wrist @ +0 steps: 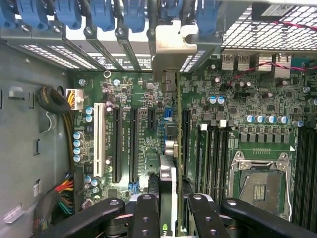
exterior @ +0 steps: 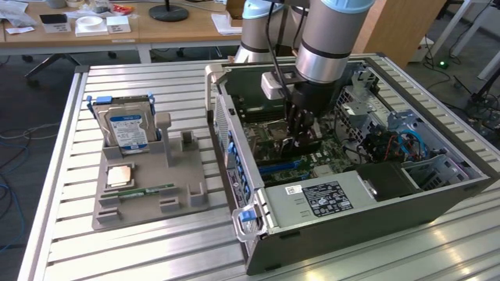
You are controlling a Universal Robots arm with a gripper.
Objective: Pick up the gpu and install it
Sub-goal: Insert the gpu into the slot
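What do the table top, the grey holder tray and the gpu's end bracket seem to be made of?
Table top: likely aluminium, pale matte ribbed slats with glare. Holder tray: probably plastic, dull even grey-beige with moulded posts. End bracket of the gpu: seemingly bare sheet metal, pale, bent at its tip.

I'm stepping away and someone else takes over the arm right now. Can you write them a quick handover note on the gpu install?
Gripper: closed on the gpu, down inside the open computer case.
gpu: held on edge over the motherboard expansion slots, its metal bracket at the rear slot openings.
Done: gpu picked up and brought to the slot.
Left: full seating can't be confirmed; gripper not released.
Hard drive and RAM stick sit in the holder on the exterior view's left.
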